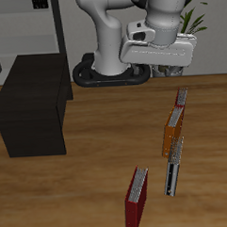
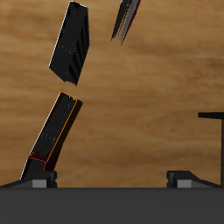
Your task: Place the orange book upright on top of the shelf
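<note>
The orange book [image 1: 173, 132] stands on edge on the wooden table, in a loose row between a dark red book [image 1: 181, 98] and a black-and-grey book [image 1: 173, 171]. In the wrist view the orange book [image 2: 54, 133] shows dark with orange edges. The black shelf [image 1: 35, 108] is a low box with a flat top, across the table from the books; its corner [image 2: 212, 115] shows in the wrist view. My gripper [image 1: 170, 73] hangs open and empty above the table, behind and above the row of books. Its fingertips [image 2: 39, 178] are wide apart.
A second dark red book [image 1: 137, 200] stands near the table's front edge and shows in the wrist view [image 2: 128, 17]. The black-and-grey book [image 2: 70, 44] lies in front of the orange one. A grey open-frame unit [image 1: 26, 26] stands behind the black shelf. A plant [image 1: 191, 31] is at the back.
</note>
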Available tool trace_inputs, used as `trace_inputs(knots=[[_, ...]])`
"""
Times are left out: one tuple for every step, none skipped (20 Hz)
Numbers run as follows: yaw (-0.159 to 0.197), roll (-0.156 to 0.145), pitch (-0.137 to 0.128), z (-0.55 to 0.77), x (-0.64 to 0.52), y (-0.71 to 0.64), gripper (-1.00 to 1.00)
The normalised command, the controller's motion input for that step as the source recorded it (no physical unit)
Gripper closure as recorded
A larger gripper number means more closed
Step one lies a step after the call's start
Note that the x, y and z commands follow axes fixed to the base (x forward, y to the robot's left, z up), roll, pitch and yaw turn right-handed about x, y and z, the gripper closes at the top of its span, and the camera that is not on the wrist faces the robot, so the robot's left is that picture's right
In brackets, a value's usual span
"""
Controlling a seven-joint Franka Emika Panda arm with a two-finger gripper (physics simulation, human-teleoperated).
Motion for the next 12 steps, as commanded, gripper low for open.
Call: trace_inputs(knots=[[-0.019,0.084,0.036,-0.2,0.2,0.41,-1.0],[-0.035,0.016,0.005,-0.13,0.07,0.2,-1.0],[-0.029,0.036,0.014,-0.21,0.15,0.47,-1.0],[0.0,0.0,0.0,0.0,0.0,0.0,-1.0],[0.0,0.0,0.0,0.0,0.0,0.0,-1.0],[0.0,0.0,0.0,0.0,0.0,0.0,-1.0],[0.02,0.162,0.042,-0.6,0.18,1.26,-1.0],[0.056,0.02,-0.082,-0.06,0.04,0.29,-1.0],[-0.002,-0.011,-0.022,-0.08,-0.04,0.05,-1.0],[-0.024,0.118,0.109,-0.35,0.22,0.66,-1.0],[0.013,-0.011,-0.048,-0.12,0.05,0.17,-1.0],[-0.032,0.002,-0.008,-0.08,0.0,0.12,-1.0]])
